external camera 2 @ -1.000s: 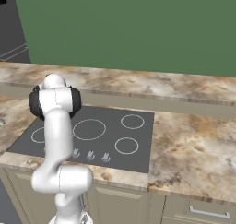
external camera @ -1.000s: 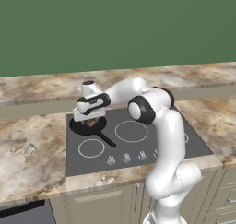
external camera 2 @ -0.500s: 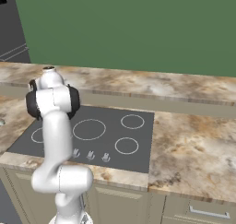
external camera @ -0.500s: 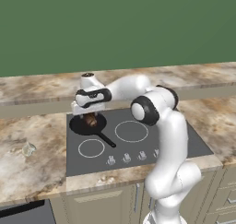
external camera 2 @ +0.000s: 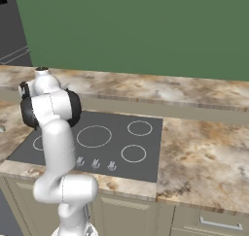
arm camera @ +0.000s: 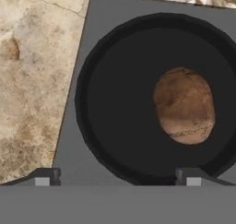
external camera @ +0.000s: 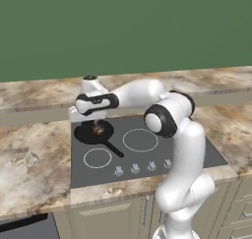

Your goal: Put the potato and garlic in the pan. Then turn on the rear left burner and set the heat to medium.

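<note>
One brown, mottled potato [arm camera: 184,105] inside matte black pan [arm camera: 106,126], claw [arm camera: 115,177] spread wide, empty.

Pan [arm camera: 120,126] floor left of the potato [arm camera: 184,105] is free, its rim the one barrier; surface [arm camera: 32,71] beyond is bare.

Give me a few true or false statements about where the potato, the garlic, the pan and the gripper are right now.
1. The potato lies inside the pan. True.
2. The garlic is in the pan with the potato. False: it lies on the counter, left of the cooktop.
3. The gripper holds the potato. False: its fingertips stand wide apart with nothing between them, above the pan.
4. The pan sits at the rear left of the cooktop. True.
5. The pan's handle points toward the back wall. False: it points toward the front of the cooktop.
</note>
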{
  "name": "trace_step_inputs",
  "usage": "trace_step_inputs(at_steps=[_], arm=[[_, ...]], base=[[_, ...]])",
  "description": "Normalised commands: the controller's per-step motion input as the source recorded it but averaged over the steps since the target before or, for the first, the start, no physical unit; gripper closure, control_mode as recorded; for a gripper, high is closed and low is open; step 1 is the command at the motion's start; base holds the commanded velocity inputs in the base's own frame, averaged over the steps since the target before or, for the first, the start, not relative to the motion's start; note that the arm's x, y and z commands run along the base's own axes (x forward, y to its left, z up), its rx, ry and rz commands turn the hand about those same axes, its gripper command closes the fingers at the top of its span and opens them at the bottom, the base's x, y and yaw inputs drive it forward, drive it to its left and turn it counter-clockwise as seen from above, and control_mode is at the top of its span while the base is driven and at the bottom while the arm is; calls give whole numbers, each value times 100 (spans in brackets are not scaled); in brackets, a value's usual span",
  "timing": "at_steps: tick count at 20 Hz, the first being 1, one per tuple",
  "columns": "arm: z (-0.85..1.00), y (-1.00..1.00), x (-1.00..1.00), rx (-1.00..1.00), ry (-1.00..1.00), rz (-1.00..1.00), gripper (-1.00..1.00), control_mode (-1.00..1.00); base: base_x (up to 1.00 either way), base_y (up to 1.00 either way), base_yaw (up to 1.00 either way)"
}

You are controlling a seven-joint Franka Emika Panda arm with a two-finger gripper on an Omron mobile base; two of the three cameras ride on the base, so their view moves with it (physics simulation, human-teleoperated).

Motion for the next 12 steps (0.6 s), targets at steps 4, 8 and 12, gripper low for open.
trace_step_inputs(at_steps=[4, 8, 12], arm=[[0, 39, -53, 15, -16, 0, -100, -100], [0, 47, -47, 12, -20, 0, -100, -100], [19, 48, -46, 5, -8, 0, -100, -100]], base=[[0, 0, 0], [0, 0, 0], [0, 0, 0]])
